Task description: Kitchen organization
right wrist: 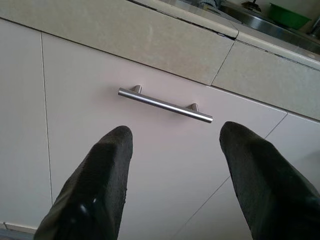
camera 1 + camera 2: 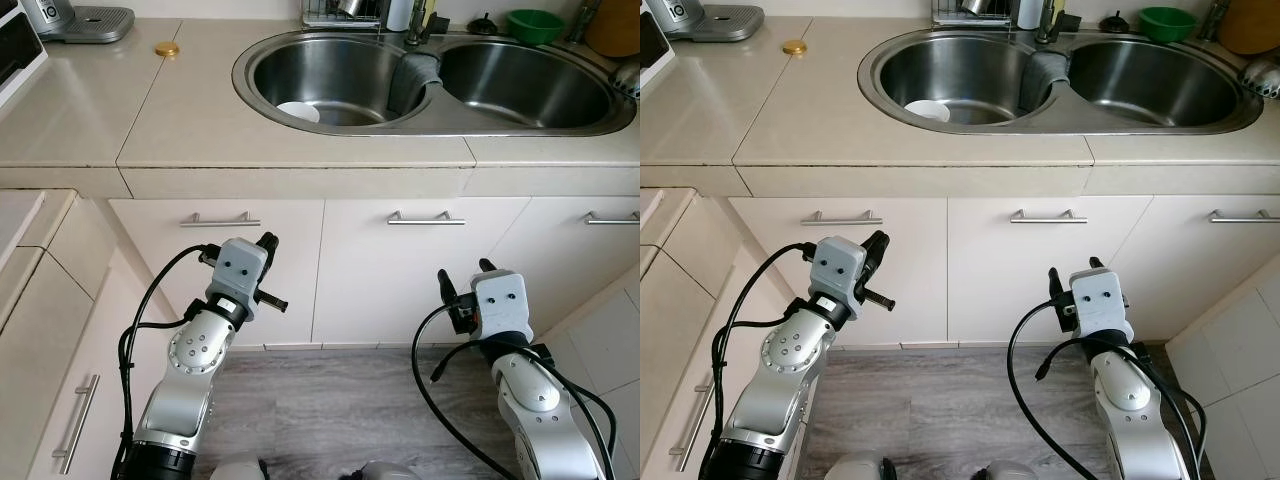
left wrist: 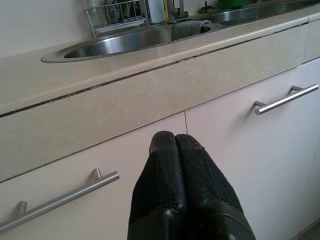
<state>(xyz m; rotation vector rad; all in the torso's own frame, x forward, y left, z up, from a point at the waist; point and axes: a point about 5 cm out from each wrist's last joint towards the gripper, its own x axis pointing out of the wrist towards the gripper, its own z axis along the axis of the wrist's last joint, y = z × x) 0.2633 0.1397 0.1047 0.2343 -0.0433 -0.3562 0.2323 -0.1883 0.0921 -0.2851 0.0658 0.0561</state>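
A beige stone bench (image 2: 200, 110) runs across the room above pale cabinet doors with steel bar handles (image 2: 219, 219), and grey wood-look flooring (image 2: 330, 390) lies below. A double steel sink (image 2: 330, 45) is set into the bench toward its back edge. A white bowl (image 2: 298, 112) sits in the left basin near its front wall, and a grey cloth (image 2: 410, 80) hangs over the divider between the basins. A gold lid (image 2: 166, 48) lies on the bench toward its back edge, left of the sink. A green bowl (image 2: 535, 24) stands at the back edge behind the right basin.

The left gripper (image 3: 175, 142) hangs before the cabinet doors below the bench's front edge, its fingers pressed together on nothing. The right gripper (image 1: 172, 140) faces a door handle (image 1: 165, 105), fingers spread apart.

A coffee machine (image 2: 75, 20) and a dish rack (image 2: 340, 12) at the back edge are cut off, and what the rack holds is hard to make out.
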